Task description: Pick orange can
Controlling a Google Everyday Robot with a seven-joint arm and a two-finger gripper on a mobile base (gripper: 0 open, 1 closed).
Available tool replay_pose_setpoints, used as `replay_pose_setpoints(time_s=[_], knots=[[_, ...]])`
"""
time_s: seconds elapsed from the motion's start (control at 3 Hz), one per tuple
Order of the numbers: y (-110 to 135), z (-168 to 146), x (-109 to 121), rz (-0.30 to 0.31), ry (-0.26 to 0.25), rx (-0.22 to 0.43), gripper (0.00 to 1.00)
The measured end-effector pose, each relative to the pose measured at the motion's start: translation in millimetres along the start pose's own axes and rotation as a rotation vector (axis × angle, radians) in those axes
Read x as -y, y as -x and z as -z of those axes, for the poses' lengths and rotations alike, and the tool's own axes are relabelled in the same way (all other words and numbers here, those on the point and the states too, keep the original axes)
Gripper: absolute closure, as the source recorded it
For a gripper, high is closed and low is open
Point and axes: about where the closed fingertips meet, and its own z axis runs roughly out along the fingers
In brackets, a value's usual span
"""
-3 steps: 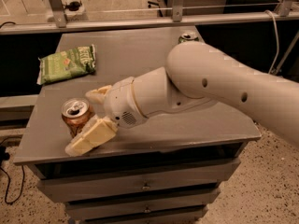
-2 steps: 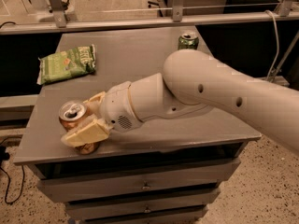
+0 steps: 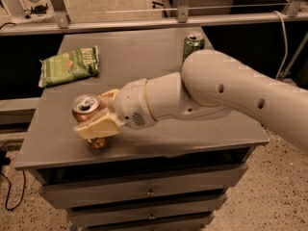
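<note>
The orange can stands near the front left corner of the grey table, its silver top and pull tab showing. My gripper reaches in from the right on a thick white arm. Its cream fingers are on both sides of the can: the near finger crosses the can's front, the far finger sits behind it. The fingers press against the can. The can's bottom shows below the near finger, at the table surface.
A green can stands at the back right of the table, partly behind my arm. A green chip bag lies at the back left. Drawers are below the tabletop. A metal rail runs behind the table.
My gripper has stayed at the orange can and its fingers have closed around it. The arm has shifted slightly, uncovering more of the green can.
</note>
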Motion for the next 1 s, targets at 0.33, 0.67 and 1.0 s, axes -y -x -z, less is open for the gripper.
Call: replay_pose_setpoints(time_s=[0.33,0.67,1.0], knots=[[7,54,40,0.021,-0.104,0.04,1.0],[16,115,80,0.042,-0.207,0.078,1.0],[24,121,82,0.054,-0.218,0.085,1.0]])
